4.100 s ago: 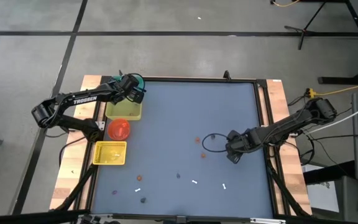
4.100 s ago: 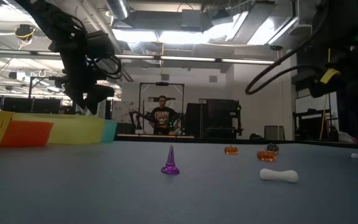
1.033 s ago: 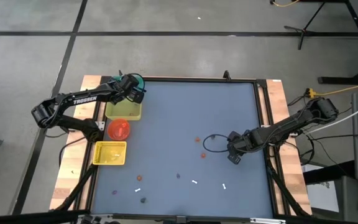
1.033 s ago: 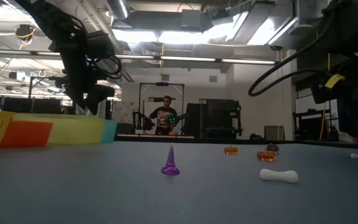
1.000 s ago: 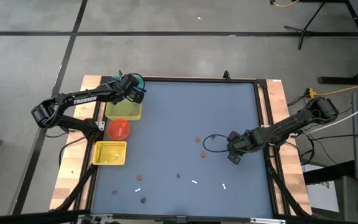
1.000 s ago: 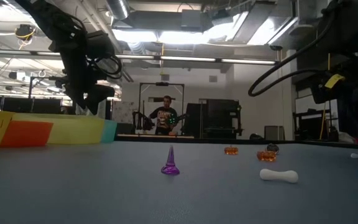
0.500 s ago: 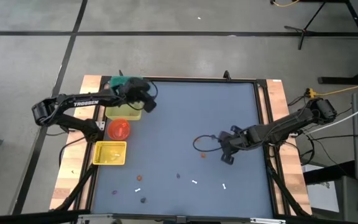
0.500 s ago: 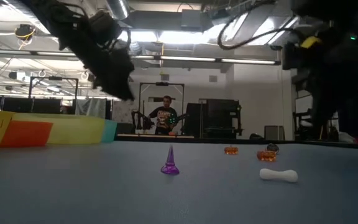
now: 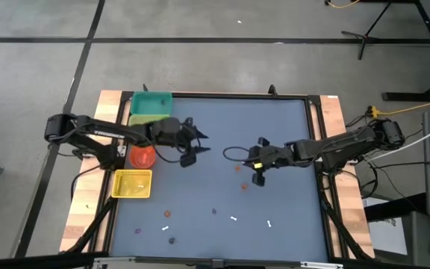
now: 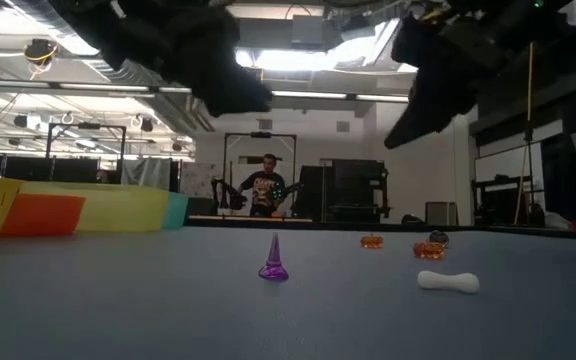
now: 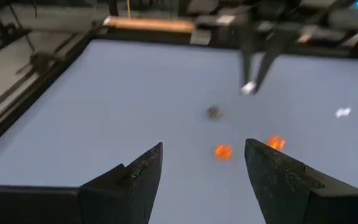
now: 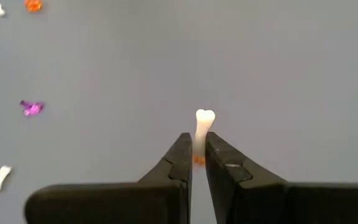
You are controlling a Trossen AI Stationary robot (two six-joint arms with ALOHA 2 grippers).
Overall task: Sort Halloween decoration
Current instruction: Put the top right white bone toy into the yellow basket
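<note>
Right end effector (image 12: 194,165) is pinching a white bone stick (image 12: 202,129); left end effector (image 11: 201,168) is hanging wide open.

The right end effector's fingers are closing nearly together on the stick's lower part, its knobbed end poking out beyond the tips, above the desk (image 9: 222,127) with an orange trinket (image 9: 238,168) just beside it. The left end effector is gaping and holding nothing, with two orange pieces (image 11: 223,151) lying ahead of it. Since half a second ago both arms are reaching farther toward the desk's middle, the left one leaving the bins. Behind the left end effector the teal bin (image 9: 150,103), red bin (image 9: 142,155) and yellow basket (image 9: 133,184) are sitting; their contents cannot be made out. More trinkets, among them a purple cone (image 10: 274,260), are lying scattered well apart from both.
</note>
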